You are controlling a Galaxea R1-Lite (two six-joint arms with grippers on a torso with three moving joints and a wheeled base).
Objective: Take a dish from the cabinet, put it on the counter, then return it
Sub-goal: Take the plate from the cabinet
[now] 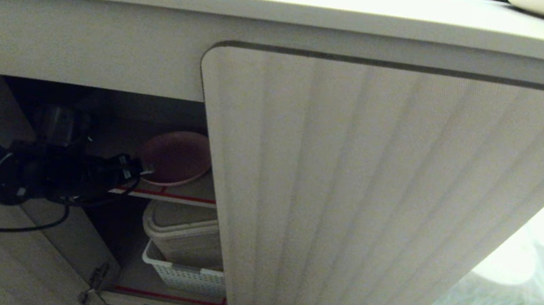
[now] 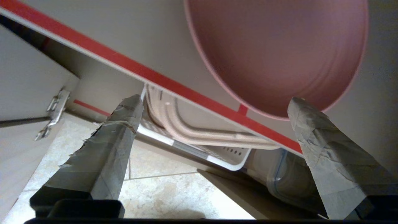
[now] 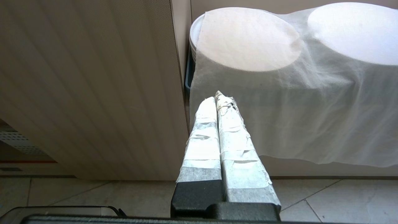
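The table (image 1: 271, 9) runs across the top of the head frame, above the cabinet (image 1: 381, 205), whose left side stands open at lower left. There the dish (image 1: 174, 157) lies on the red-edged shelf (image 1: 175, 196), middle left. The left end effector (image 2: 214, 115) is spread wide and holds nothing, one finger just at the dish's rim. A risk, as I judge it: the rim gets pushed deeper instead of pinched. The right end effector (image 3: 219, 102) is closed, empty, beside draped white cloth (image 3: 311, 118).
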